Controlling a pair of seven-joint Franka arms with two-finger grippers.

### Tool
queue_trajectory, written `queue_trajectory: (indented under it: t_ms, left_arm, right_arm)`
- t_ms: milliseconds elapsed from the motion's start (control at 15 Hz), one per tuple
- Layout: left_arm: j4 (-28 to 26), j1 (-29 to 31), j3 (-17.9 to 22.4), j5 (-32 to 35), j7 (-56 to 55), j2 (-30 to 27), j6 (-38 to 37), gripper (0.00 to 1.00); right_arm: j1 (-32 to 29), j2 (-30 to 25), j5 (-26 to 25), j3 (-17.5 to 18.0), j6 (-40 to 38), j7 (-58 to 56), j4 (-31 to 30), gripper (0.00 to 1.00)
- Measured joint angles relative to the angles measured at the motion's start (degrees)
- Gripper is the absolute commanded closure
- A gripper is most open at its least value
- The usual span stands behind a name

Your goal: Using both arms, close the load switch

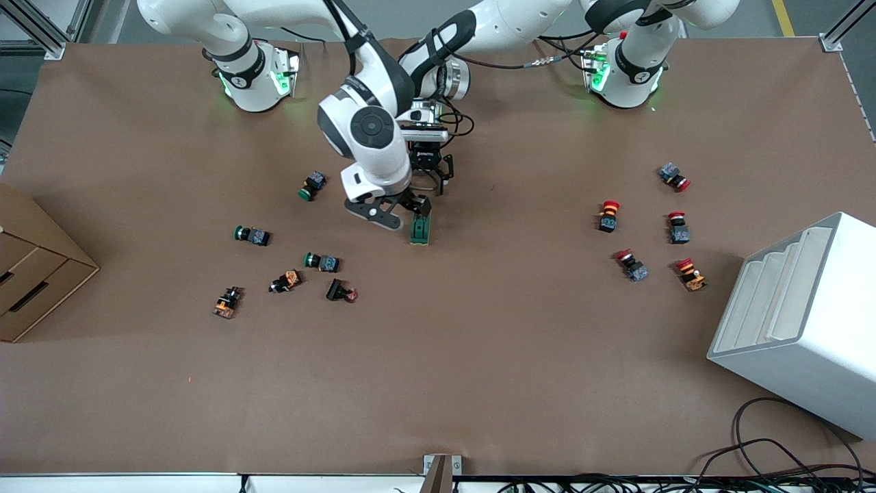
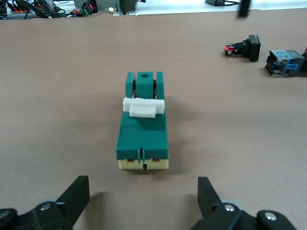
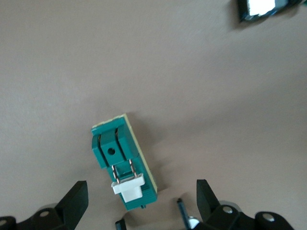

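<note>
The load switch (image 1: 421, 229) is a dark green block on a cream base, lying on the brown table near its middle. Its white lever (image 2: 142, 106) sits across the top, and two metal blades show beside the lever (image 3: 128, 187). My right gripper (image 1: 413, 207) hangs open well above the table, off to the side of the switch (image 3: 117, 143) and not touching it. My left gripper (image 1: 435, 179) is low over the table, just off the end of the switch (image 2: 143, 139) that faces the bases. It is open, its fingers (image 2: 76, 196) a short gap from the switch's cream end.
Green-capped and orange push buttons (image 1: 321, 261) lie scattered toward the right arm's end. Red-capped ones (image 1: 609, 216) lie toward the left arm's end, near a white stepped rack (image 1: 801, 315). A cardboard box (image 1: 34, 274) stands at the right arm's end. Cables (image 1: 773, 459) run along the front edge.
</note>
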Motion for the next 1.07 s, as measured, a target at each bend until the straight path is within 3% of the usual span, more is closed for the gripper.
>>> queue_trajectory:
  t_ms: [533,1067]
  left_arm:
    - [0.0,-0.3,0.0,1.2,-1.2,0.5,-1.0,0.0]
    - [0.0,-0.4,0.0,1.3,-1.3,0.6,-1.1,0.0]
  right_arm:
    - [3.4,6.9,6.1,0.1,1.4,-0.1,4.3,0.0]
    - [5.5,10.6,6.7,0.0,1.8,0.1,6.6,0.0]
